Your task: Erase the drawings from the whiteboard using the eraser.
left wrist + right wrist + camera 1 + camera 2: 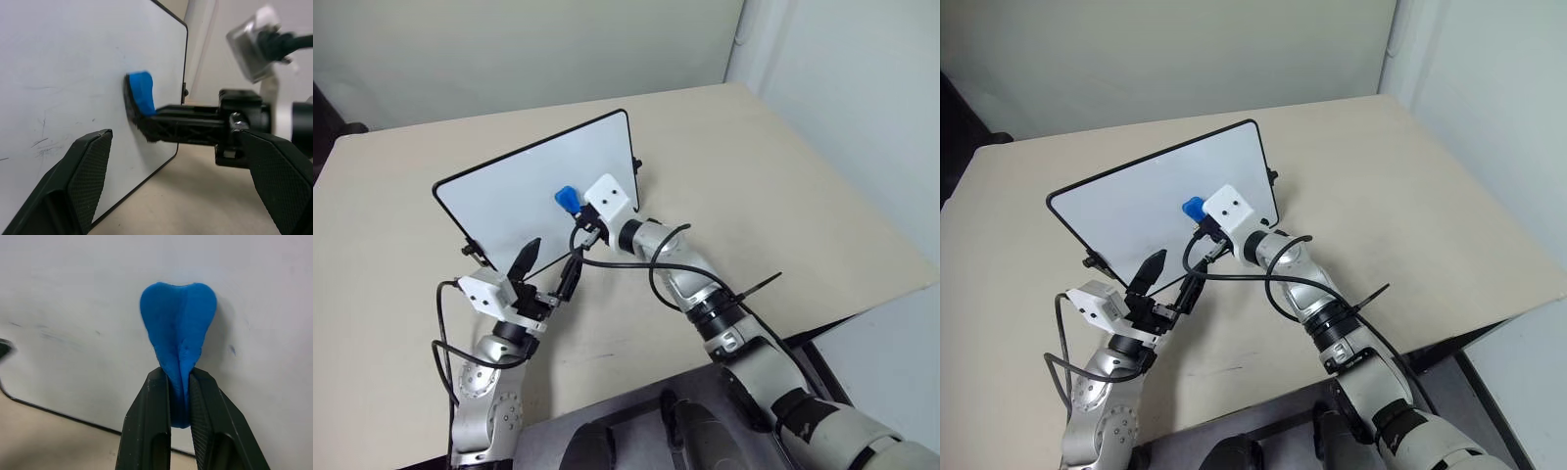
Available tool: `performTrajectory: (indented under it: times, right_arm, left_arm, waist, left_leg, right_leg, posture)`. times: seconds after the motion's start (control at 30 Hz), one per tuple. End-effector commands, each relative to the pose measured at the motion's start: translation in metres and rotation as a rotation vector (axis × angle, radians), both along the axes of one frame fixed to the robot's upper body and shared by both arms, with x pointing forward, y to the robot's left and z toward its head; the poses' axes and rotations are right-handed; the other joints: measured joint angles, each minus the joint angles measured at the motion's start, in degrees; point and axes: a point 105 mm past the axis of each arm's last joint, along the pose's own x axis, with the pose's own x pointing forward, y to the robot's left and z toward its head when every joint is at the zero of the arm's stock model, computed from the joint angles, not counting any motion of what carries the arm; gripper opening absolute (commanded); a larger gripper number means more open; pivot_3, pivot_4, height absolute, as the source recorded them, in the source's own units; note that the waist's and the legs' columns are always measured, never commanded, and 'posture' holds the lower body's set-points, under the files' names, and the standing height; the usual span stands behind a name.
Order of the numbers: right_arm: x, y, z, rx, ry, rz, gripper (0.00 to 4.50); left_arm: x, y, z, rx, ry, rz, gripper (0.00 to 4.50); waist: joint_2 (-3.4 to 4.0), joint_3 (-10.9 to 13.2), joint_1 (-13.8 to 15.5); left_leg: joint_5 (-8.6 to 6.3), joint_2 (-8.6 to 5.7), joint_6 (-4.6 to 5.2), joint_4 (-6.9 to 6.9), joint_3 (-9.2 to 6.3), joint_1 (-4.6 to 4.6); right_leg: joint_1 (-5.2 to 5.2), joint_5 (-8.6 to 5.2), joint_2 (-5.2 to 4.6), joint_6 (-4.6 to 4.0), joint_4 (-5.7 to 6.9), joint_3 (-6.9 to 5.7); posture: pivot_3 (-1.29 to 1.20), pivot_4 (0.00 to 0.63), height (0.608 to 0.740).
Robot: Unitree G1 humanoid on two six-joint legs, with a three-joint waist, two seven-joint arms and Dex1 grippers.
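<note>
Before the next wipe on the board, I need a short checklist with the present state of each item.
1. Right hand shut on the eraser: ok.
2. Eraser pressed against the whiteboard: ok, seen from the left wrist view.
3. Whiteboard propped up, tilted on the table: ok.
4. Left hand at the board's lower edge, steadying it: not gripping, the hand is open.
5. The drawings gone: cannot tell; faint marks remain.
</note>
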Motion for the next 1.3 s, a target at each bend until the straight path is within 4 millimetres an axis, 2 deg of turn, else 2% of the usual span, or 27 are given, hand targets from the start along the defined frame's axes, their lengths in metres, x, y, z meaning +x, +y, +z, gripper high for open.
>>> performTrajectory:
  times: [0.03, 0.2, 0.37, 0.43, 0.63, 0.73, 0.87, 0.93, 1.2, 1.3]
  right_arm:
    - [0.016, -0.009, 0.016, 0.057, -0.001, -0.107, 0.25]
    - [0.032, -0.022, 0.015, 0.062, 0.020, -0.218, 0.25]
    - [0.030, -0.018, 0.013, 0.049, 0.015, -0.202, 0.25]
    - [0.024, -0.010, 0.016, 0.052, -0.004, -0.157, 0.25]
    - [-0.020, 0.027, 0.015, -0.004, -0.111, 0.106, 0.25]
    - [-0.030, 0.033, 0.015, -0.008, -0.122, 0.156, 0.25]
    - [-0.034, 0.035, 0.014, -0.018, -0.134, 0.179, 0.25]
    - [-0.031, 0.033, 0.014, -0.015, -0.128, 0.164, 0.25]
    - [0.017, -0.003, 0.015, 0.007, -0.063, -0.139, 0.25]
    - [0.030, -0.016, 0.019, 0.034, -0.063, -0.227, 0.25]
  left_arm:
    - [-0.001, -0.002, 0.007, 0.005, -0.031, -0.003, 4.50]
    - [-0.001, -0.001, 0.008, 0.008, -0.033, -0.001, 4.50]
    - [-0.002, 0.000, 0.009, 0.007, -0.034, 0.001, 4.50]
    - [-0.002, 0.000, 0.009, 0.006, -0.034, 0.002, 4.50]
    - [-0.003, -0.001, 0.009, 0.005, -0.035, 0.002, 4.50]
    - [-0.003, -0.001, 0.009, 0.004, -0.036, 0.002, 4.50]
    - [-0.003, 0.000, 0.009, 0.005, -0.037, 0.002, 4.50]
    - [-0.002, 0.000, 0.009, 0.005, -0.037, 0.002, 4.50]
    - [0.002, -0.001, 0.007, 0.003, -0.028, -0.008, 4.50]
    - [0.003, -0.003, 0.006, 0.004, -0.028, -0.015, 4.50]
  waist:
    - [0.00, 0.00, 0.04]
    - [0.00, 0.00, 0.01]
    - [0.00, 0.00, 0.00]
    - [0.00, 0.00, -0.04]
    - [0.00, 0.00, -0.53]
    - [0.00, 0.00, -0.41]
    - [-0.01, 0.00, -0.20]
    - [-0.01, 0.00, -0.12]
    - [-0.01, 0.00, 0.11]
    - [-0.01, 0.00, 0.10]
  left_leg:
    - [0.00, 0.00, 0.00, 0.01, 0.00, 0.00]
    - [0.08, 0.00, 0.08, 0.03, 0.00, 0.05]
    - [0.19, 0.00, 0.23, 0.05, 0.00, 0.06]
    - [0.19, 0.01, 0.23, 0.05, 0.00, 0.06]
    - [0.10, 0.01, 0.10, 0.02, 0.00, 0.00]
    - [0.07, 0.02, 0.06, 0.01, 0.00, -0.01]
    - [0.03, 0.00, -0.02, 0.03, 0.00, -0.01]
    - [0.02, -0.01, -0.04, 0.03, 0.00, -0.01]
    - [0.00, 0.00, -0.04, 0.04, 0.00, 0.01]
    - [0.09, 0.00, 0.04, 0.07, 0.00, 0.04]
  right_leg:
    - [0.00, 0.02, 0.00, 0.00, 0.00, 0.00]
    - [0.05, -0.02, 0.00, 0.33, 0.01, 0.00]
    - [0.03, 0.15, 0.01, 0.35, 0.01, -0.03]
    - [0.02, 0.15, 0.01, 0.36, 0.01, -0.06]
    - [-0.08, 0.06, 0.03, 0.38, -0.02, -0.07]
    - [-0.09, 0.06, 0.04, 0.23, -0.02, -0.08]
    - [-0.03, 0.17, -0.01, 0.00, -0.04, -0.08]
    - [-0.01, 0.15, -0.02, 0.00, -0.07, -0.08]
    - [0.00, 0.16, -0.03, -0.03, -0.06, -0.07]
    - [0.03, 0.09, -0.03, 0.34, -0.05, -0.07]
  posture:
    - [0.00, 0.150, 0.740]
    - [0.00, 0.150, 0.740]
    - [0.00, 0.150, 0.740]
    - [0.00, 0.150, 0.740]
    - [0.00, 0.150, 0.740]
    - [0.00, 0.150, 0.740]
    - [0.00, 0.150, 0.740]
    - [0.00, 0.150, 0.740]
    - [0.00, 0.150, 0.740]
    - [0.00, 0.150, 0.740]
